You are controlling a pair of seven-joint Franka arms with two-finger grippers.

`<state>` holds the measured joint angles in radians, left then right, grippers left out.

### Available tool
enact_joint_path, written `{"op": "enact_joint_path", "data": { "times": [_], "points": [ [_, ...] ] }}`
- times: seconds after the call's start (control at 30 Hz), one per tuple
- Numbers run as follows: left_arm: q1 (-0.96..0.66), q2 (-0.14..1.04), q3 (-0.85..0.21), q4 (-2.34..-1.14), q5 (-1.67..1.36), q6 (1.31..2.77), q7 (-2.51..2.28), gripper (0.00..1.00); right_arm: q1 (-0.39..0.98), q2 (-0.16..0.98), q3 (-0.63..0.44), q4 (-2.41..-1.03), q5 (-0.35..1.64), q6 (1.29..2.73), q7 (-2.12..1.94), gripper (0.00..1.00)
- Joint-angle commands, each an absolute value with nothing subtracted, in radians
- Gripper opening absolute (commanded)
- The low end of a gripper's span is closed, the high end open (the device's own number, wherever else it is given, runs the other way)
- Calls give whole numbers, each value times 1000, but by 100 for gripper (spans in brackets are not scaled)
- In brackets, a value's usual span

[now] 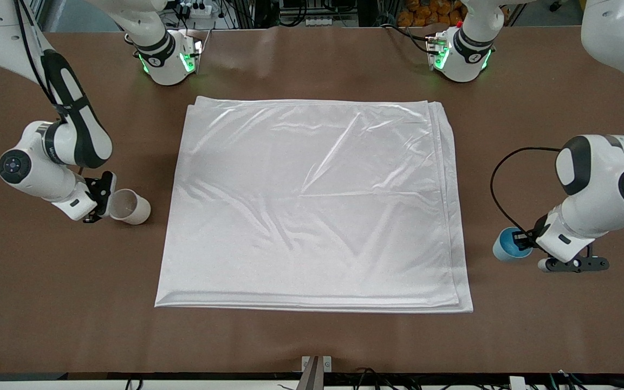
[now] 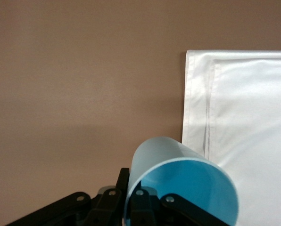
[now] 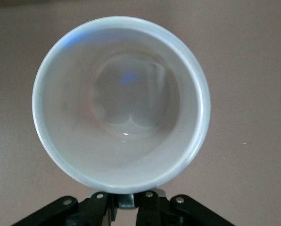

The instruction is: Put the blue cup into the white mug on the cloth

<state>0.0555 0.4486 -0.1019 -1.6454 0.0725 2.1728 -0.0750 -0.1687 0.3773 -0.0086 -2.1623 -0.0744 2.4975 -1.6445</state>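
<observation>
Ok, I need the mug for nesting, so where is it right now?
The white mug sits off the cloth on the table at the right arm's end, gripped at its handle by the right gripper.

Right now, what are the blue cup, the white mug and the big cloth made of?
The blue cup looks like thin matte plastic: its wall is slim and light glows through it. The white mug seems glazed ceramic, with a thick rim and glossy reflections inside. The cloth looks like satin fabric, shiny with soft wrinkles. I can't be sure of any.
</observation>
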Motion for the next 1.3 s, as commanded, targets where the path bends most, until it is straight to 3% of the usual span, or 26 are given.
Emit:
{"op": "enact_joint_path", "data": {
  "times": [0.0,0.4,0.83,1.27],
  "points": [
    [55,403,-106,-1632,95,2114,-63,0,-178,345,17,-2145,-40,2496,-1690,0],
    [57,367,-110,-1543,84,1974,-9,0,-137,270,127,-2102,-40,2464,-1577,0],
    [55,318,-144,-1505,11,1885,-5,0,89,256,132,-2034,-54,2339,-1270,0],
    [55,302,-198,-1494,-29,1845,-8,0,297,313,130,-2003,-106,2333,-924,0]
  ]
}}
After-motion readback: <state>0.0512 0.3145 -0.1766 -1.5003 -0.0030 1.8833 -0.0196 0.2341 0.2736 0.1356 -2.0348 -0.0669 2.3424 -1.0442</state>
